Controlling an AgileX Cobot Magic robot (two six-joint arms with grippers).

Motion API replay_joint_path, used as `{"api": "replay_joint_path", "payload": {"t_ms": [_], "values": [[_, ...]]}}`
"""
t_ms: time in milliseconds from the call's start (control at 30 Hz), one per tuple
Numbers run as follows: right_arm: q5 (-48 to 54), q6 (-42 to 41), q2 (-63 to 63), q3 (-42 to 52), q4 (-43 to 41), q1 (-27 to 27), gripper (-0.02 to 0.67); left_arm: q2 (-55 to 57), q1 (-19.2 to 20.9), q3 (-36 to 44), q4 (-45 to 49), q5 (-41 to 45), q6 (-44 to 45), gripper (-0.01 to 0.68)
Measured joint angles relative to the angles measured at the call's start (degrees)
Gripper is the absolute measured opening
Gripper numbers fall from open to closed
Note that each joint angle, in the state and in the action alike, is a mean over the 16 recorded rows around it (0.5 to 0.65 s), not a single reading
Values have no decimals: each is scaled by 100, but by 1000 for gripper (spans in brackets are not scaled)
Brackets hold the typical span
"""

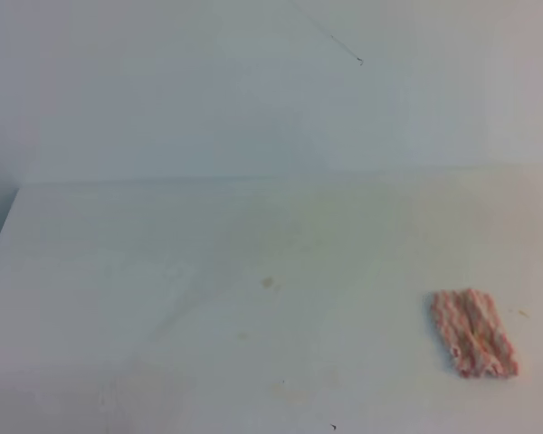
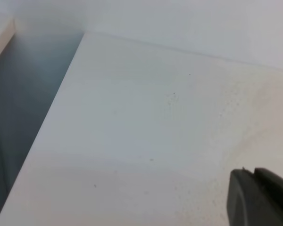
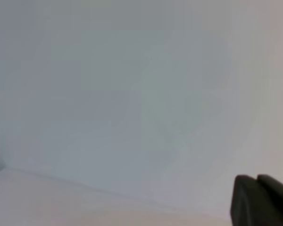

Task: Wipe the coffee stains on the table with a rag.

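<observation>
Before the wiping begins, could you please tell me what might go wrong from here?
1. The light tan-brown coffee blotch is faint against the plain white tabletop, which carries similar yellowish smudges, so the wrong mark might get wiped.
2. The pink-and-white striped fuzzy rag lies flat, well right of the blotch; a shallow pinch might slip off it.
3. Neither arm shows in the high view, so the approach may be long and imprecise.

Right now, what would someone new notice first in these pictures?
The pink-and-white striped rag stands out at once, lying flat near the right front of the white table with nothing holding it. Next comes the small tan coffee stain near the table's middle, well left of the rag and apart from it. Neither arm shows in the high view; each wrist view catches only a dark gripper corner.
</observation>
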Motion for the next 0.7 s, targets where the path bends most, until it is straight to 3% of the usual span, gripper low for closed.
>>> {"api": "replay_joint_path", "payload": {"t_ms": [200, 433, 700], "values": [[-911, -55, -948, 983, -185, -101, -4, 0, 0, 0, 0, -12, 0, -1], [-2265, -146, -1954, 2887, -207, -489, -4, -1, 0, 0, 0, -12, 0, -1], [-2168, -363, -2642, 4370, -33, -1183, -4, 0, 0, 0, -48, 17, -1, -1]]}}
